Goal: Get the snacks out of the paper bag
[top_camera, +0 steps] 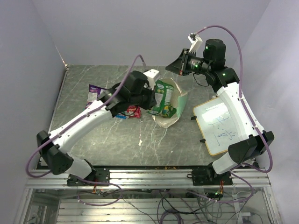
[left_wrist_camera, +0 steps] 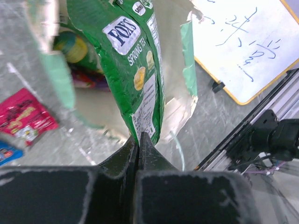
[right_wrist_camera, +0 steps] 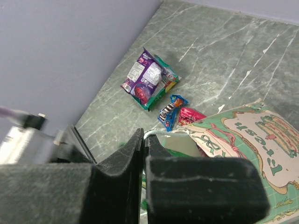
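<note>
Left gripper (left_wrist_camera: pixel 140 139) is clamped on one end of the green snack bag (left_wrist_camera: pixel 135 60), which sits at the mouth of the paper bag (top_camera: pixel 172 116), centre of the top view. Right gripper (right_wrist_camera: pixel 143 136) is closed, pinching the bag's string handle (right_wrist_camera: pixel 163 132) above its upper-right edge. More packets are inside, blurred. On the bench (top_camera: pixel 93 140) left of the paper bag: purple packet (top_camera: pixel 95 91), red packet (top_camera: pixel 133 111), blue bar (right_wrist_camera: pixel 171 111). Whiteboard (top_camera: pixel 218 127) lies lower right.
</note>
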`<state>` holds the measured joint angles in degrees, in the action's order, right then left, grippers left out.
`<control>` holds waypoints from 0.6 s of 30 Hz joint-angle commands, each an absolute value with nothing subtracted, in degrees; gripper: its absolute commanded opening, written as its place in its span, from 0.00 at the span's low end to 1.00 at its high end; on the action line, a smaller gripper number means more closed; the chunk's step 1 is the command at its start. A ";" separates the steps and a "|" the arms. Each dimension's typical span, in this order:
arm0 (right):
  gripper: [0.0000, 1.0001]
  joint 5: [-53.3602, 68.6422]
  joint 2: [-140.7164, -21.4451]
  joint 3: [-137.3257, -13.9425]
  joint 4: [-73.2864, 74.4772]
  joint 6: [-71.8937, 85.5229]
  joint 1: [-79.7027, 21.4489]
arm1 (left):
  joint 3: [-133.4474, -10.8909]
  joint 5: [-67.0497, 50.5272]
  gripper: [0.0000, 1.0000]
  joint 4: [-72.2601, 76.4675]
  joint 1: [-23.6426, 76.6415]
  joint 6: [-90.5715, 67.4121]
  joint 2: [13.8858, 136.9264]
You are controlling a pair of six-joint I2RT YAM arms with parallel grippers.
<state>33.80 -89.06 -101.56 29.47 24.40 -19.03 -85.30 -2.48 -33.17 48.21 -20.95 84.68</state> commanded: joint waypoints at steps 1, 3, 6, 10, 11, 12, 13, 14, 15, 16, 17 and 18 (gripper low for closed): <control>0.00 33.23 -88.32 -102.02 28.25 23.23 -18.39 | -90.52 -1.07 0.07 -46.28 45.88 -15.20 78.42; 0.00 33.11 -88.56 -102.28 28.46 23.05 -18.29 | -91.86 0.32 0.07 -49.90 44.58 -14.72 76.39; 0.00 33.20 -88.80 -102.50 28.73 23.02 -18.20 | -94.90 3.22 0.07 -55.09 43.01 -14.81 74.64; 0.00 33.69 -89.08 -102.31 28.73 23.20 -18.22 | -100.33 15.08 0.07 -61.73 41.20 -16.39 74.42; 0.00 33.81 -89.12 -102.24 28.71 23.24 -18.21 | -101.56 16.53 0.07 -62.91 39.75 -16.10 74.75; 0.00 34.02 -89.11 -102.15 28.62 23.38 -18.20 | -102.95 17.66 0.07 -64.07 38.21 -15.90 75.16; 0.00 34.23 -89.12 -102.07 28.53 23.46 -18.19 | -103.52 18.46 0.07 -64.96 36.38 -15.53 75.61; 0.00 34.41 -89.12 -101.97 28.48 23.53 -18.24 | -103.88 18.34 0.07 -65.62 34.10 -14.88 76.12; 0.00 34.53 -89.03 -101.83 28.38 23.55 -18.22 | -104.03 17.36 0.07 -66.10 31.83 -14.02 76.73; 0.00 34.66 -89.03 -101.71 28.32 23.61 -18.20 | -104.07 16.81 0.07 -66.44 29.38 -13.13 77.71; 0.00 34.90 -89.02 -101.61 28.31 23.72 -18.26 | -104.15 15.83 0.07 -66.60 27.03 -12.18 78.64; 0.00 35.56 -89.05 -101.53 28.29 23.89 -18.20 | -104.30 14.57 0.07 -66.87 24.66 -11.12 79.52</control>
